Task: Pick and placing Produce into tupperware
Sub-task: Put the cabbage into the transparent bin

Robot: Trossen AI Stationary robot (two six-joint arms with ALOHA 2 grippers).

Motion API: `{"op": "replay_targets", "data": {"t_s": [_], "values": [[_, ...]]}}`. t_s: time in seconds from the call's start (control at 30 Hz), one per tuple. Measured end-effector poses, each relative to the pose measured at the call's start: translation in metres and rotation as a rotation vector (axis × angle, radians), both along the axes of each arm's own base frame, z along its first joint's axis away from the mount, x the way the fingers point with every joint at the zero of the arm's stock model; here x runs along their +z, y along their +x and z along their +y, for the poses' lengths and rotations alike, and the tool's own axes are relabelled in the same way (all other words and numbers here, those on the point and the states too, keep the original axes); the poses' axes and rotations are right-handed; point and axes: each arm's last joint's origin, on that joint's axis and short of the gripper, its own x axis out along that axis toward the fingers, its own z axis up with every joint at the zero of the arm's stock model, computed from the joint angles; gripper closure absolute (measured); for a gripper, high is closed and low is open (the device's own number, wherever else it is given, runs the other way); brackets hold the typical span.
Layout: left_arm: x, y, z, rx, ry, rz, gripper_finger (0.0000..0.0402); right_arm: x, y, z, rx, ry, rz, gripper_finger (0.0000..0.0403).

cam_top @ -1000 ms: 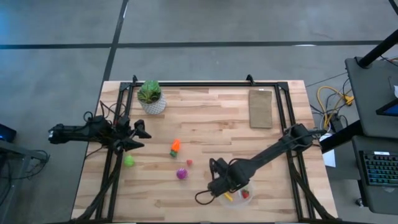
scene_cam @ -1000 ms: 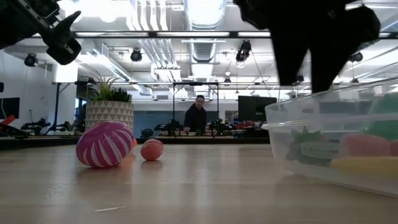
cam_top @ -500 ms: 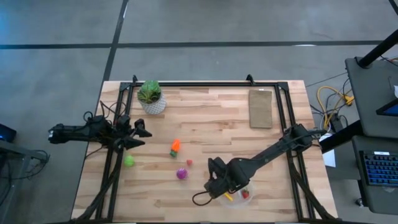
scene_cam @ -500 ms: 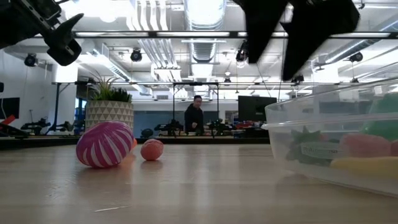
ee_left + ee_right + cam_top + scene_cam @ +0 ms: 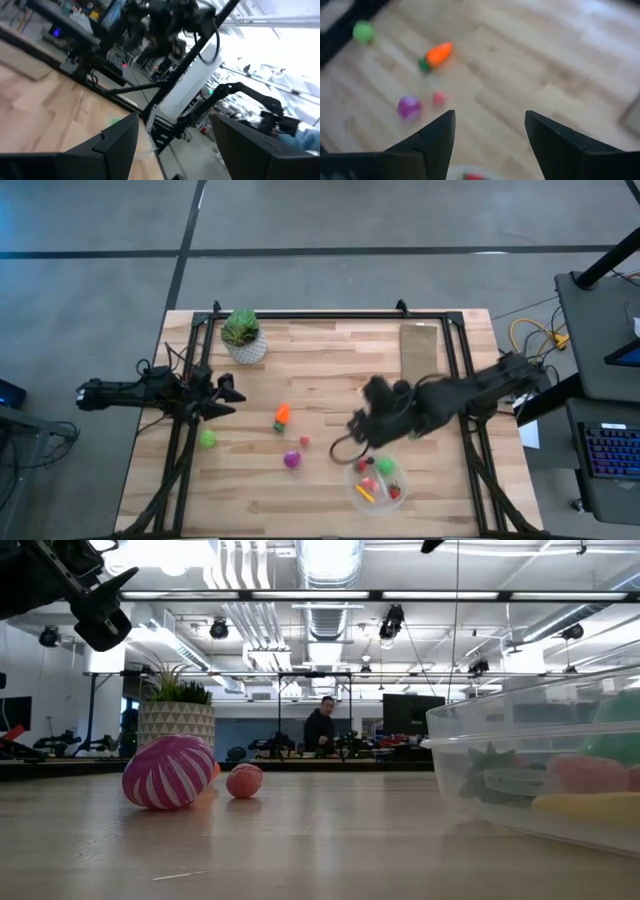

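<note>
Produce, loose on the table, is recorded in the high view as four pieces left of centre: an orange carrot (image 5: 282, 416), a small red piece (image 5: 304, 441), a magenta-purple ball (image 5: 291, 460) and a green ball (image 5: 207, 439) lying near the left gripper (image 5: 228, 394). Further pieces are held in the tupperware (image 5: 356, 495), a clear round bowl near the front edge of the table (image 5: 330, 370), right of centre; green, red and yellow items are seen inside it. In the low view only the striped magenta ball (image 5: 168, 772) and the red piece (image 5: 244, 780) just beside it are shown among the loose pieces, with the bowl wall (image 5: 480, 740) at the right edge; the carrot is hidden behind the ball there. The right wrist view shows the carrot (image 5: 436, 55), the green ball (image 5: 363, 31), the purple ball (image 5: 409, 107) and the red piece (image 5: 438, 98) on bare wood, framed by that gripper's fingers (image 5: 436, 137), which are spread with nothing between them. The right gripper (image 5: 362, 428) is raised above the table, just behind the bowl. The left gripper is parked at the left side of the table, its fingers (image 5: 117, 137) spread and empty in its wrist view. Also listed: a potted plant (image 5: 242, 335) at the back left, a tan board (image 5: 419, 354) at the back right, and a person (image 5: 320, 727) far off in the room beyond the table.
</note>
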Motion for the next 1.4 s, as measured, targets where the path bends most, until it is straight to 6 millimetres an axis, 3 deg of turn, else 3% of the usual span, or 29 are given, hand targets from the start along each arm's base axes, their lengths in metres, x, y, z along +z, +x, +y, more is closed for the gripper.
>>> {"op": "replay_targets", "data": {"t_s": [0.2,0.37,0.5,0.63,0.73,0.87,1.07,1.2,1.4], "values": [[0.000,0.000,-0.001,-0.032,-0.063,0.022,0.0162,0.004,-0.041,-0.034,-0.105,0.008,-0.057,0.0172],[0.002,0.000,0.000,-0.030,-0.144,0.039,0.0162,-0.017,-0.077,-0.054,-0.181,0.046,-0.128,0.0172],[0.014,-0.001,0.000,-0.035,-0.239,0.043,0.0162,-0.033,-0.102,-0.068,-0.247,0.053,-0.220,0.0172],[0.037,0.000,0.001,-0.013,-0.214,0.030,0.0162,-0.045,-0.116,-0.079,-0.261,0.055,-0.297,0.0172],[0.052,0.001,0.000,0.008,-0.132,0.158,0.0162,-0.051,-0.121,-0.086,-0.254,0.035,-0.326,0.0172],[0.068,0.000,0.001,0.035,0.034,0.466,0.0162,-0.053,-0.121,-0.094,-0.235,-0.007,-0.322,0.0172],[0.083,0.001,0.001,0.000,0.191,0.796,0.0162,-0.060,-0.118,-0.102,-0.193,-0.039,-0.277,0.0172],[0.085,0.004,0.001,-0.007,0.204,0.850,0.0162,-0.064,-0.111,-0.108,-0.147,-0.077,-0.334,0.0172],[0.086,0.001,0.001,-0.005,0.196,0.845,0.0162,-0.064,-0.105,-0.120,-0.015,-0.123,-0.580,0.0180]]}}
